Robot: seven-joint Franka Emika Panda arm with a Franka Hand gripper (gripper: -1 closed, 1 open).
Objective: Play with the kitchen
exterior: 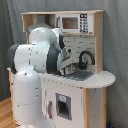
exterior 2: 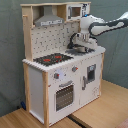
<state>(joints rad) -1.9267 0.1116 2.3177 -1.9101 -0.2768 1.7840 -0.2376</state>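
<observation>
Kitchen (exterior 2: 55,75) looks to us rigid, bulky, too heavy to lift, best worked at faucet (exterior 2: 76,39) or knobs; claw (exterior 2: 81,46) grip state we cannot tell.

The kitchen (exterior 2: 60,75) is showing matt white panels edged in pale, smooth wood. The robot arm (exterior: 35,55) is gleaming in glossy white plastic. The tabletop (exterior 2: 107,107) is looking like light wood.

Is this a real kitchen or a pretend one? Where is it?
Pretend, most likely a test room or lab. The kitchen is a toy of white panels and light wood, standing on a wooden table before a plain grey curtain, with a white robot arm reaching over its sink.
</observation>
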